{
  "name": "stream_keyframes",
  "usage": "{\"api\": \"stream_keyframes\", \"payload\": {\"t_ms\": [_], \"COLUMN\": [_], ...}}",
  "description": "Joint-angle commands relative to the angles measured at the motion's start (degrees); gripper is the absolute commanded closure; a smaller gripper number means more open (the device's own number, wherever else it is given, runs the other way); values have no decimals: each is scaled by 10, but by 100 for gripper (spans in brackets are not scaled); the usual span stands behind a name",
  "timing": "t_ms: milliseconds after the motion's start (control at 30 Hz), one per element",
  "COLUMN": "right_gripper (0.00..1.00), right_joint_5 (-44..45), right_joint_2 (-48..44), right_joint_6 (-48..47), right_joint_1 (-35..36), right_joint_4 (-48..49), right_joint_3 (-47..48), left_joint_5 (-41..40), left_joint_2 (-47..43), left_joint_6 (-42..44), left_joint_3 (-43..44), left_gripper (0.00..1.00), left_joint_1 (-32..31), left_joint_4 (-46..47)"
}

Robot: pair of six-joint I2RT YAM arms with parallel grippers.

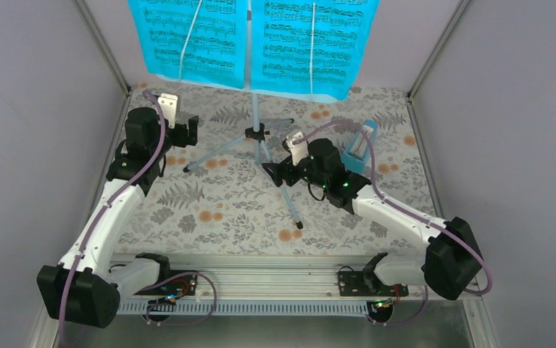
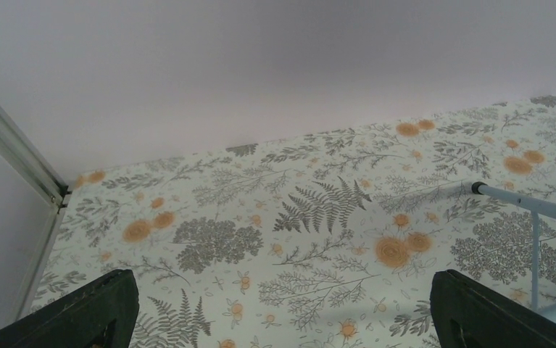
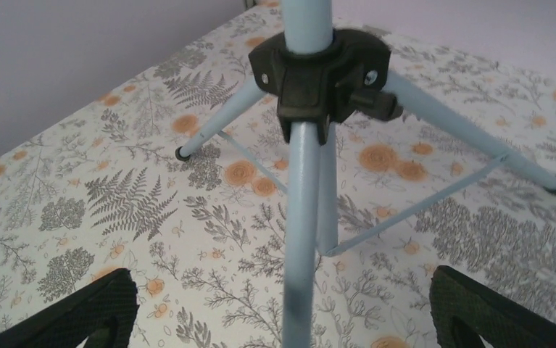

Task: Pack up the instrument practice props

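The pale blue music stand (image 1: pixel 258 133) rises at the back middle on its tripod, with two turquoise sheet-music pages (image 1: pixel 188 40) hanging on its desk. My right gripper (image 1: pixel 280 172) is open just below the black hub (image 3: pixel 325 72). The stand's near leg (image 3: pixel 302 217) runs between its fingers, touching neither. The small blue metronome (image 1: pixel 359 150) sits right of that arm, partly hidden by it. My left gripper (image 1: pixel 189 131) is open at the left and holds nothing. Its wrist view shows only cloth between its fingers (image 2: pixel 108 304) and the tip of a stand leg (image 2: pixel 481 188).
A floral cloth (image 1: pixel 217 210) covers the table. Grey walls with metal corner posts (image 1: pixel 104 51) close in the left, back and right. A thin brace (image 3: pixel 420 206) links the tripod legs low down. The arms' mounting rail (image 1: pixel 260 279) runs along the near edge.
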Motion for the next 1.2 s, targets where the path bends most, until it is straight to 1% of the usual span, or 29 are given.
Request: {"api": "stream_keyframes", "payload": {"t_ms": [0, 133, 167, 267, 333, 400, 567, 667, 700, 800, 867, 933, 967, 1033, 1100, 1167], "right_gripper": [6, 8, 11, 29, 35, 37, 37, 43, 47, 67, 77, 91, 95, 96, 96, 96], "right_joint_5": [117, 182, 199, 254, 298, 328, 356, 355, 350, 347, 349, 338, 330, 302, 248, 188], "right_joint_2": [14, 42, 51, 80, 100, 116, 135, 148, 153, 172, 184, 189, 187, 178, 160, 137], "right_joint_6": [95, 138, 149, 171, 184, 192, 175, 152, 142, 111, 93, 63, 50, 21, -17, -63], "right_joint_1": [46, 75, 82, 98, 109, 114, 114, 115, 114, 114, 113, 111, 109, 99, 87, 77], "right_joint_4": [-29, -33, -34, -41, -53, -60, -55, -38, -26, -9, -9, -1, 8, 22, 38, 45], "right_joint_3": [-5, 3, 7, 25, 42, 53, 66, 77, 78, 91, 105, 110, 108, 98, 82, 64], "left_joint_5": [-16, -19, -18, -10, -6, -4, -8, 10, 17, 37, 53, 92, 121, 195, 285, 357], "left_joint_2": [-9, -13, -15, -23, -22, -18, -14, -16, -16, -14, -14, -16, -15, -9, 2, 15], "left_joint_6": [9, 8, 8, 8, 7, 6, 8, 9, 10, 10, 12, 22, 29, 47, 65, 83], "left_joint_3": [-8, -15, -17, -26, -27, -23, -21, -24, -25, -23, -24, -26, -27, -25, -22, -16], "left_gripper": [0, 0, 0, 0, 0, 0, 0, 0, 0, 0, 0, 0, 1, 2, 4, 4], "left_joint_1": [0, 0, 0, 0, 0, 1, 1, 0, 0, -1, -2, -4, -6, -12, -22, -36], "left_joint_4": [23, 29, 32, 45, 46, 42, 37, 43, 44, 46, 48, 54, 56, 58, 55, 46]}}
